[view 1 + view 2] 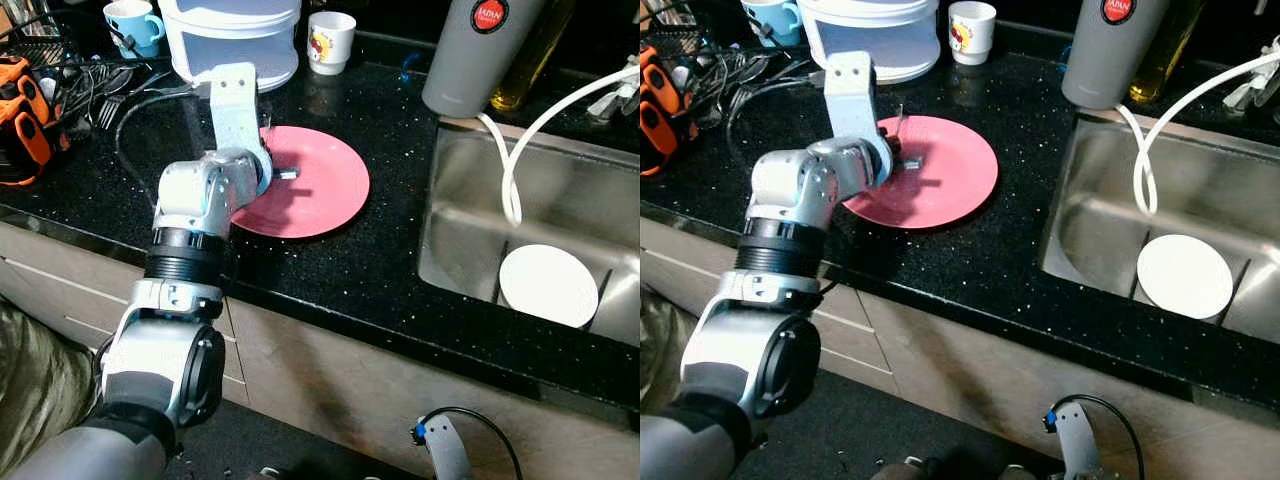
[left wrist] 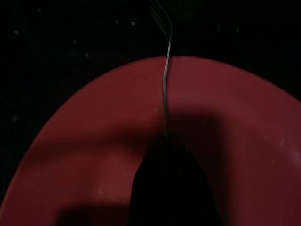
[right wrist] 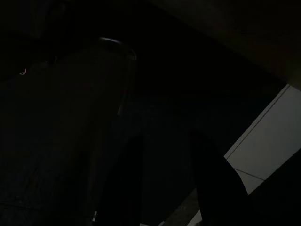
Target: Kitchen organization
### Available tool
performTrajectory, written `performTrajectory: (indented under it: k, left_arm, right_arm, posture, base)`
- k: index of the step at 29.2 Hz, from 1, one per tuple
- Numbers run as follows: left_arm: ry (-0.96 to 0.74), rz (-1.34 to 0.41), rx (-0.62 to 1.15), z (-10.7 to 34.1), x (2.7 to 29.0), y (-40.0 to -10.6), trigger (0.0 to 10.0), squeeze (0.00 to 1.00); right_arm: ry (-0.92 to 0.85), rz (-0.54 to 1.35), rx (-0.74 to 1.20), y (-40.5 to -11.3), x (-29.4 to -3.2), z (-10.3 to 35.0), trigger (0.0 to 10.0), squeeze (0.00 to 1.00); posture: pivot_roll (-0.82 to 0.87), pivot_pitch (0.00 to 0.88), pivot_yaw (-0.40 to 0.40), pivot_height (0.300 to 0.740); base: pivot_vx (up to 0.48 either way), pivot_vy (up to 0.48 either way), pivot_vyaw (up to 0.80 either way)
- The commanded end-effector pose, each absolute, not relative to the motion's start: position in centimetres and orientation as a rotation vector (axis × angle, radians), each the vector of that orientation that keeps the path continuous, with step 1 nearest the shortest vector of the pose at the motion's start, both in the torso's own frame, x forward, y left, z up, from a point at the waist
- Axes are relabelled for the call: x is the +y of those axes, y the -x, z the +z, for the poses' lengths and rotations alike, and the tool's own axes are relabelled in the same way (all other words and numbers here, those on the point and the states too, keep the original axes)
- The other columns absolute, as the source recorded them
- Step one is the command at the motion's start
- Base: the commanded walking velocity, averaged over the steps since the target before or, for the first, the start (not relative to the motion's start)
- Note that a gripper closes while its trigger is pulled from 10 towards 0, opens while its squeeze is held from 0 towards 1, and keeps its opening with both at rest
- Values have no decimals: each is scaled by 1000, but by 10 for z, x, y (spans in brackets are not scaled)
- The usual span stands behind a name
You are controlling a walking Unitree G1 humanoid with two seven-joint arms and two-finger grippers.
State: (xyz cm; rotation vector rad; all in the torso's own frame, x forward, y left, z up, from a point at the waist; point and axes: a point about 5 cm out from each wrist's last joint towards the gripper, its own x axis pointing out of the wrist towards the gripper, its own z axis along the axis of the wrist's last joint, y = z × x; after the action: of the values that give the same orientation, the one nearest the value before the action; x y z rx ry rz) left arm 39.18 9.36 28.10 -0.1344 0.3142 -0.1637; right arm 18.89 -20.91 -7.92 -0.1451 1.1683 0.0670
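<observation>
A pink plate lies flat on the black counter. My left gripper hovers just above the plate's left part, shut on the handle of a thin metal fork. The fork's tines reach out past the plate's rim over the dark counter. In the eye views the silver left wrist hides most of the fingers, and the fork sticks out beside it. My right gripper hangs idle low by the cabinet front, its two fingers apart.
A steel sink on the right holds a white plate and a white hose. At the back stand a white mug, a blue mug, a white container and a grey flask. Loose cutlery and an orange tool lie at left.
</observation>
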Motion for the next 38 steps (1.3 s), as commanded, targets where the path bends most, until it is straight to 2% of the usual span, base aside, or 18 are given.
performTrajectory:
  k: [1, 7, 12, 13, 14, 15, 17, 18, 20, 23, 24, 25, 27, 28, 29, 30, 33, 38]
  left_arm:
    - [128, -160, 406, 262, 94, -392, 0, 0]
    - [133, -160, 401, 262, 95, -391, 0, 0]
    - [233, -310, 169, 299, 81, -388, 0, 0]
    - [233, -310, 169, 299, 81, -388, 0, 0]
    - [259, -391, 73, 316, 74, -382, 0, 0]
    - [259, -391, 73, 316, 74, -382, 0, 0]
    - [319, -537, -28, 333, 63, -369, 78, 0]
    - [319, -537, -28, 333, 63, -369, 78, 0]
    - [383, -704, -98, 346, 53, -352, 0, 0]
    - [402, -799, -130, 351, 47, -342, 118, 0]
    - [437, -995, -166, 356, 37, -320, 1725, 0]
    - [423, -1080, -183, 356, 33, -310, 2980, 0]
    - [395, -1136, -192, 354, 30, -303, 3255, 0]
    - [374, -1204, -205, 351, 27, -294, 4353, 0]
    - [343, -1245, -224, 348, 25, -288, 8902, 0]
    - [289, -1282, -253, 345, 23, -282, 10000, 0]
    - [211, -1321, -280, 339, 20, -275, 10000, 0]
    - [79, -1293, -282, 319, 26, -293, 10000, 0]
  right_arm:
    - [163, 63, 1182, -186, -212, -80, 10000, 0]
    - [163, 63, 1182, -186, -212, -80, 10000, 0]
    - [163, 62, 1182, -186, -213, -80, 10000, 0]
    - [163, 62, 1182, -186, -213, -80, 10000, 0]
    - [162, 61, 1181, -186, -213, -80, 10000, 0]
    - [162, 61, 1181, -186, -213, -80, 10000, 0]
    - [161, 61, 1180, -187, -213, -80, 10000, 0]
    - [161, 61, 1180, -187, -213, -80, 10000, 0]
    - [160, 61, 1179, -187, -213, -80, 10000, 0]
    - [159, 60, 1178, -187, -213, -79, 10000, 0]
    - [150, 53, 1173, -187, -213, -79, 10000, 0]
    - [149, 51, 1169, -187, -213, -79, 10000, 0]
    - [146, 48, 1166, -187, -213, -79, 10000, 0]
    - [142, 42, 1164, -187, -213, -79, 10000, 0]
    - [141, 40, 1171, -187, -213, -79, 10000, 0]
    - [141, 41, 1184, -186, -213, -80, 10000, 0]
    - [150, 45, 1200, -186, -214, -80, 10000, 0]
    - [155, 44, 1202, -186, -214, -80, 10000, 0]
  posture:
    - [54, 184, -36, 740]
    - [54, 185, -35, 740]
    - [52, 186, -38, 740]
    - [52, 186, -38, 740]
    - [53, 186, -38, 740]
    - [53, 186, -38, 740]
    - [54, 186, -39, 740]
    - [54, 186, -39, 740]
    - [54, 186, -39, 740]
    - [54, 185, -40, 740]
    - [55, 183, -42, 740]
    - [55, 183, -42, 740]
    - [55, 181, -43, 740]
    - [55, 181, -43, 740]
    - [53, 180, -41, 740]
    - [52, 180, -42, 740]
    - [52, 180, -42, 740]
    - [51, 178, -43, 740]
  base:
    - [0, 0, 0]
    - [0, 0, 0]
    - [0, 0, 0]
    - [0, 0, 0]
    - [0, 0, 0]
    - [0, 0, 0]
    - [0, 0, 0]
    - [0, 0, 0]
    - [0, 0, 0]
    - [0, 0, 0]
    - [0, 0, 0]
    - [0, 0, 0]
    - [0, 0, 0]
    - [0, 0, 0]
    - [0, 0, 0]
    - [0, 0, -788]
    - [0, 0, -788]
    - [0, 0, -788]
